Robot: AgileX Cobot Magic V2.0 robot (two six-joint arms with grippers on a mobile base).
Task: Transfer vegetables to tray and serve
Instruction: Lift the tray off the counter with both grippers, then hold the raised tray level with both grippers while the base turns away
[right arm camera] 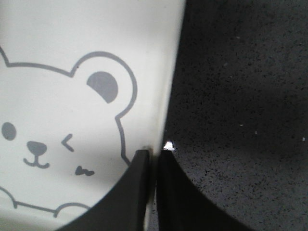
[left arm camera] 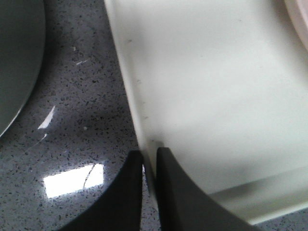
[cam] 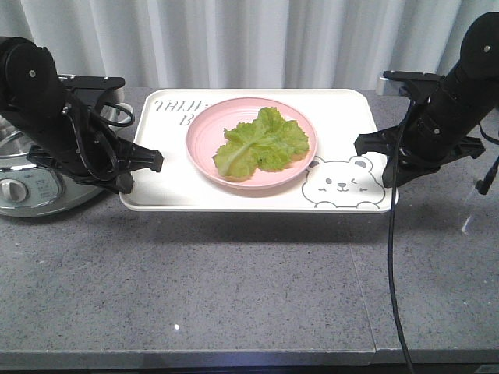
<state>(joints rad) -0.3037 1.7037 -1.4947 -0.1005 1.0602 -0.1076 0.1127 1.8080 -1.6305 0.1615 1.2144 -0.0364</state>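
The lettuce (cam: 263, 142) lay in a loose bunch of bright green, crinkly leaves on the round pink plate (cam: 204, 132), and the plate stood on the cream-white tray (cam: 168, 167), slightly towards its far side. The plate covered part of the grey lettering (cam: 173, 107) at the tray's far left corner, while the winking bear face (cam: 343, 185) showed at the near right corner.

The left gripper (cam: 153, 160) was clamped on the tray's left rim. In the left wrist view its two dark fingers (left arm camera: 173, 192) stood close together with the thin rim pinched between them. The right gripper (cam: 365, 145) was likewise closed on the right rim, and its wrist view showed the fingers (right arm camera: 137, 187) nipping the edge just beside the bear's ear.

The tray sat over a grey speckled countertop (cam: 234, 280), casting a broad shadow at its near edge. It did not rest there but was raised. A silver cooker (cam: 23, 187) with a dial stood behind the left arm, near the tray's left side. A black cable (cam: 394, 273) hung down from the right arm, and a white curtain (cam: 234, 39) closed the background
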